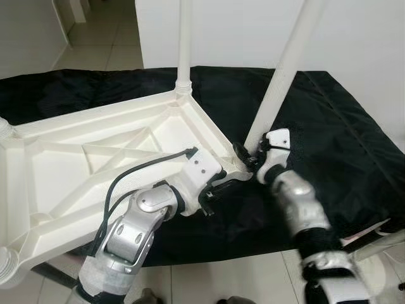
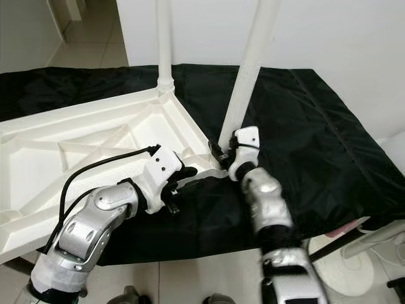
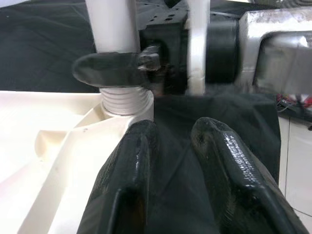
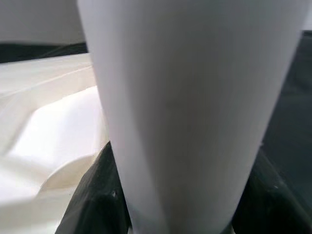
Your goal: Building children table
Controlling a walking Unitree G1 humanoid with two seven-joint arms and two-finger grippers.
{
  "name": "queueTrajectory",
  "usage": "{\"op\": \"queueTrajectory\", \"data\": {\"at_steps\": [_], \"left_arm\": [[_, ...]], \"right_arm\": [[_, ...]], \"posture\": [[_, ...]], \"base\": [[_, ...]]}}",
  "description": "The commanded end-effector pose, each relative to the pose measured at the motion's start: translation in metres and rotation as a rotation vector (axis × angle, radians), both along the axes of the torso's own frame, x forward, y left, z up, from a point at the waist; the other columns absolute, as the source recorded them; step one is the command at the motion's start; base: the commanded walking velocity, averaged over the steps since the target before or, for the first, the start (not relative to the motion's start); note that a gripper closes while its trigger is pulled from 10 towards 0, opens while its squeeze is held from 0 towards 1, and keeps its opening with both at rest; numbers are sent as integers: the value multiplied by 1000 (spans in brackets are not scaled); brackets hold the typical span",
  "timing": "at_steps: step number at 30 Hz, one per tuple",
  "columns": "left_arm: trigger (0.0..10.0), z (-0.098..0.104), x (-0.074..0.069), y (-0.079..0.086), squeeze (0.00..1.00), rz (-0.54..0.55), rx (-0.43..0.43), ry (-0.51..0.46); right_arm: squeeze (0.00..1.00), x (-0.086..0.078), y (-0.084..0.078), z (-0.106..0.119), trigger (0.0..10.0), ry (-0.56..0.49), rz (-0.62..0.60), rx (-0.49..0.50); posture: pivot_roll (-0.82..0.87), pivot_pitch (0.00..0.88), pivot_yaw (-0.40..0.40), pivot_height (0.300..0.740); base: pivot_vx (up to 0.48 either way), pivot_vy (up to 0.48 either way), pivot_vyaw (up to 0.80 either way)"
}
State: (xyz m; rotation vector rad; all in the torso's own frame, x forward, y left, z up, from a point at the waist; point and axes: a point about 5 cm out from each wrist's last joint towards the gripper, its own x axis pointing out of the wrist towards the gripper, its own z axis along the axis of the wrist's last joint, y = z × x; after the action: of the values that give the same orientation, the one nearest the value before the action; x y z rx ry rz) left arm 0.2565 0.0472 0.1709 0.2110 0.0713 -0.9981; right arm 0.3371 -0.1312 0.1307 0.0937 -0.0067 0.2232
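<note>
Tabletop: the white moulded plastic children's tabletop [image 1: 95, 164] lay upside down on a black fabric sheet [image 1: 342, 126], ribbed underside showing, one corner jutting towards the robot.

Far leg: a white plastic tube leg [image 1: 184, 44] stood upright in its socket at the far corner, looking seated.

Near leg: a second white tapered leg [image 1: 278, 82] sat at the near corner and leaned away from the first, so it read as not fully home. Its ribbed thread [image 3: 124, 100] was exposed above the socket in the left wrist view.

Right gripper: the right gripper [image 1: 252, 157] was clamped round the base of the leaning leg, black fingers [image 3: 109, 68] wrapped on the tube just above the thread.

Left gripper: the left gripper [image 1: 212, 190] sat just beside the near corner, low against the tabletop's edge. Its two fingers [image 3: 229, 165] were close together with a narrow gap and nothing between them.

Step in hand: seating the near leg, by my judgement.

How to do it well: bring the leg upright before turning, or the thread will likely cross. The left gripper should brace the corner so the light tabletop does not slide on the cloth.

Hedge: how deep the thread already sat was hard to tell, as the close views were blurred.
</note>
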Motion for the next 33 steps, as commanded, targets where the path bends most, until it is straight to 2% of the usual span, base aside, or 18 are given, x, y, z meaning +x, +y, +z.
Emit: {"op": "queueTrajectory", "data": {"at_steps": [1,3,9,14,18,19,25,27,28,29,30,31,33], "left_arm": [[10000,1,4,4,0,85,5,-26],[10000,1,8,5,0,114,14,-34],[10000,1,20,12,0,198,33,-49],[10000,3,28,18,0,265,22,-55],[10000,4,32,20,0,296,25,-63],[10000,4,33,20,0,299,21,-64],[10000,5,33,19,0,299,17,-66],[10000,4,31,18,0,281,22,-70],[10000,4,31,18,0,281,22,-70],[10000,4,30,16,0,269,23,-71],[10000,4,30,16,0,269,23,-71],[10000,4,30,15,0,266,21,-71],[10000,4,30,15,0,265,20,-70]], "right_arm": [[0,-8,-3,-17,10000,102,-145,78],[0,-18,10,-17,10000,85,-200,72],[0,-29,26,-19,10000,99,-240,91],[0,-32,25,-19,10000,125,-265,83],[0,-33,25,-13,10000,88,-249,80],[1000,-35,25,-6,10000,32,-223,93],[1000,-36,23,3,10000,-46,-177,91],[1000,-34,13,7,10000,-80,-153,68],[1000,-34,13,7,10000,-80,-153,68],[1000,-31,0,7,10000,-76,-127,45],[1000,-31,0,7,10000,-76,-127,45],[824,-31,-8,7,10000,-77,-69,33],[824,-31,-9,8,10000,-86,-21,14]], "posture": [[-46,30,-11,740],[-50,28,-13,740],[-52,25,-17,740],[-53,22,-21,740],[-55,19,-23,740],[-56,10,-24,740],[-56,3,-25,740],[-56,0,-25,740],[-56,0,-25,740],[-58,0,-25,740],[-58,0,-25,740],[-58,0,-25,740],[-60,0,-24,740]], "base": [[0,0,0],[0,0,0],[0,0,0],[0,0,0],[0,0,0],[0,0,0],[0,0,0],[0,0,0],[0,0,0],[0,0,0],[0,0,0],[0,0,0],[0,0,0]]}}
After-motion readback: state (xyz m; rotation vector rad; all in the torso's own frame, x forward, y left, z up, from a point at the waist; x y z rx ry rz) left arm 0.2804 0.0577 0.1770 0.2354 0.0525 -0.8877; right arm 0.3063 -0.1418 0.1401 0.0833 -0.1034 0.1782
